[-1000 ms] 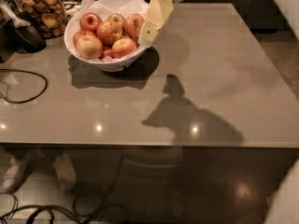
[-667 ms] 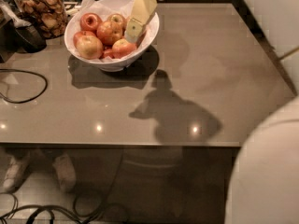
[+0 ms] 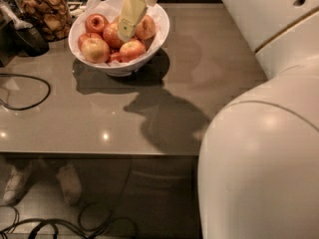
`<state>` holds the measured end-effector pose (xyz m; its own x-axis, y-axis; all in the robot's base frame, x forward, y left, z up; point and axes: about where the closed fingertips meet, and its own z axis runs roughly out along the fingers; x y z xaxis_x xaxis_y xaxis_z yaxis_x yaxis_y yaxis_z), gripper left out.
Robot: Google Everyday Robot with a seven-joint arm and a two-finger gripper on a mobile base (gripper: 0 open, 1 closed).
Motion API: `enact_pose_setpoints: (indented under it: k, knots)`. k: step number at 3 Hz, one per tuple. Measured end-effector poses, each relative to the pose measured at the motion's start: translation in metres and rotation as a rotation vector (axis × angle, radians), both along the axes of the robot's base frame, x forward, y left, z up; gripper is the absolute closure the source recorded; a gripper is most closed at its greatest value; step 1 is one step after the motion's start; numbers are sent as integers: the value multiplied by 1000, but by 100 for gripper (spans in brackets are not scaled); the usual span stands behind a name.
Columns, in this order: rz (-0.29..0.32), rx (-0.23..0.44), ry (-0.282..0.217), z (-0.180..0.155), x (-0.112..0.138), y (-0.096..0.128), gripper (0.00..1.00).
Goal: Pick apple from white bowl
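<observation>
Pale-yellow gripper hangs above the white bowl, its tip over an apple; whether it grips, I cannot tell.

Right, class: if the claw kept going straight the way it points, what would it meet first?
Probably the apple at the middle of the white bowl, just below the claw, which hangs over the bowl pointing down; depth is unclear.
</observation>
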<state>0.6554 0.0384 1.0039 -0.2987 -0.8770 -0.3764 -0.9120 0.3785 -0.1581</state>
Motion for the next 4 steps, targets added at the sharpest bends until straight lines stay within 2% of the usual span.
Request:
enact_pose_setpoints:
  k: [1, 2, 4]
  knots:
    - [3, -6, 8, -5, 9, 10, 23]
    - [-13, -20, 27, -18, 16, 10, 22]
    - [-30, -21, 95, -49, 21, 11, 22]
